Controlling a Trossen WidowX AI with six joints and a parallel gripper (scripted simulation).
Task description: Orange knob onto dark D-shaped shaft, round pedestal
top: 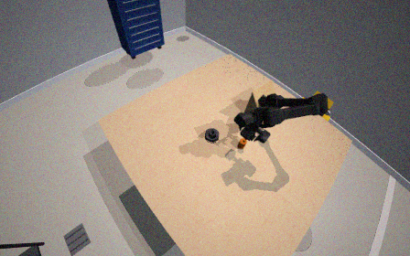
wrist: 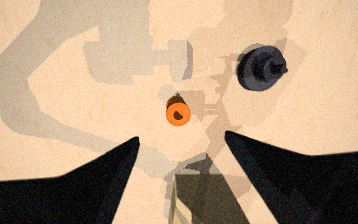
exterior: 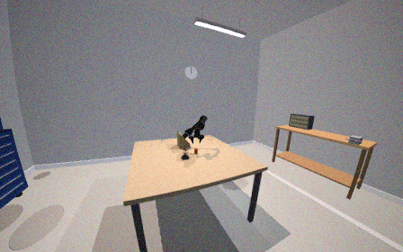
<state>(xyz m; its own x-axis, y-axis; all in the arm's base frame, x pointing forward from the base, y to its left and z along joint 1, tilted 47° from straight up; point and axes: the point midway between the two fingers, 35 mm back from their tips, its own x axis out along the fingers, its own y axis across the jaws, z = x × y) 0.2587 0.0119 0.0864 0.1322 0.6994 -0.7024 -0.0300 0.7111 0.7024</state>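
The orange knob stands upright on the table, with its hole facing up in the wrist view. The dark round pedestal stands a short way from it, with its shaft pointing up and bare. The shaft's flat side cannot be made out. My gripper is open and empty, pointing down above the table. The knob shows just beyond the gap between the fingertips in the wrist view, touched by neither finger. The pedestal is off to the right there.
A thin upright wedge-shaped panel stands on the wooden table, close to the arm. It reaches between the fingers at the lower edge of the wrist view. Arm shadows cross the table around the knob.
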